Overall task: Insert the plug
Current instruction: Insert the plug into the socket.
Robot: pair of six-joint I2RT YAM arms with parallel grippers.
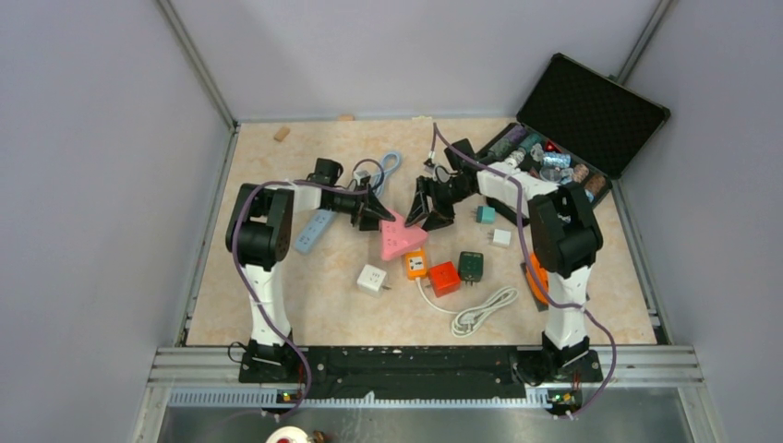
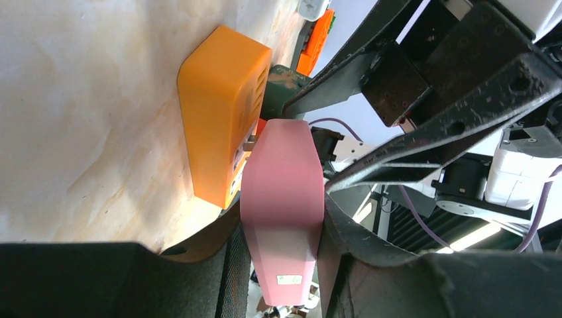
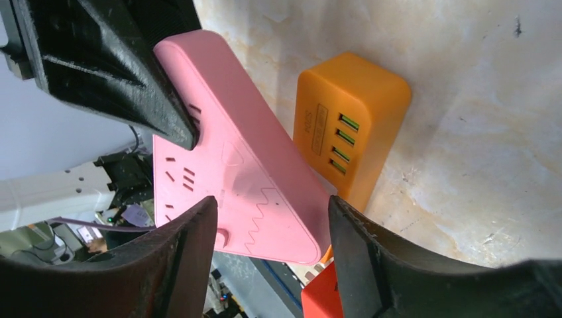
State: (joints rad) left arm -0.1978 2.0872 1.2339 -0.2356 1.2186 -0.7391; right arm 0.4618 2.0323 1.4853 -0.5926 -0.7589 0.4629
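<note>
My left claw (image 1: 379, 218) is clamped on the pink power strip (image 1: 399, 238) at mid-table. My right claw (image 1: 427, 220) stands wide, fingers astride the strip's corner. The orange charger (image 1: 415, 265) touches the strip's edge at its five o'clock.

no legible txt, charger (image 3: 351, 126) print blurred

Corner of orange charger (image 3: 351, 126) behind pink socket block (image 3: 232, 179)
</note>
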